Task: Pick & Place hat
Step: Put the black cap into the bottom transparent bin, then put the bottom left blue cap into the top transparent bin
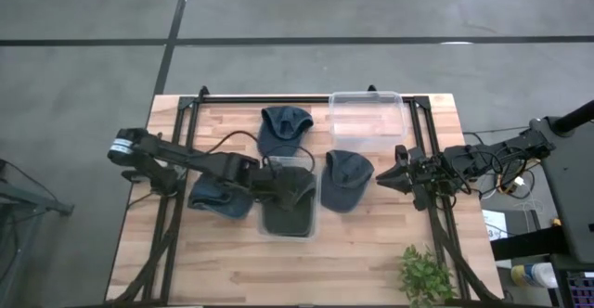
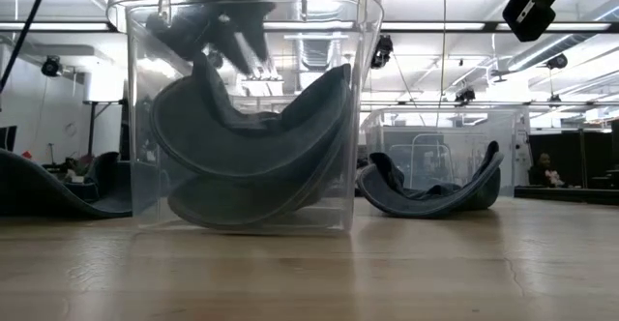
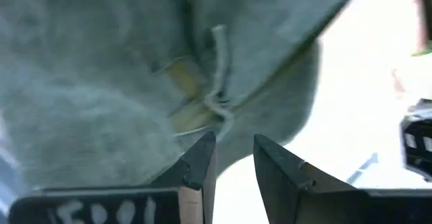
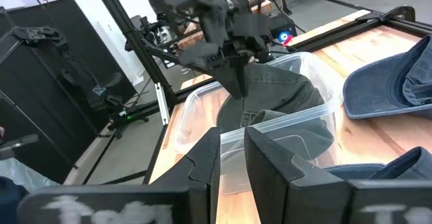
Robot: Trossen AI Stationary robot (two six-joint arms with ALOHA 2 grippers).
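1. Step in hand: placing. The left gripper [image 1: 278,186] reaches into the clear bin [image 1: 265,226] near the middle of the surface [image 1: 371,252], where a grey hat [image 2: 251,157] lies curled against the bin walls.
2. Left fingers [image 3: 196,170]: a narrow gap shows between them in the left wrist view, with nothing visibly pinched in that gap; the hat's fabric and its loose cord hang just beyond the tips. Whether any fold is gripped cannot be told.
3. Next move, as a judgement: if the hat is free, the arm must lift straight up out of the bin without snagging the cord or dragging the cloth over the rim.
4. Right gripper [image 1: 390,180]: it waits above the surface at the right edge, fingers [image 4: 206,160] narrowly parted and empty, pointing toward the bin.
5. Remaining work: three more hats [image 1: 348,180] lie on the surface around the bin, and a second, empty bin [image 1: 367,115] stands at the far side.
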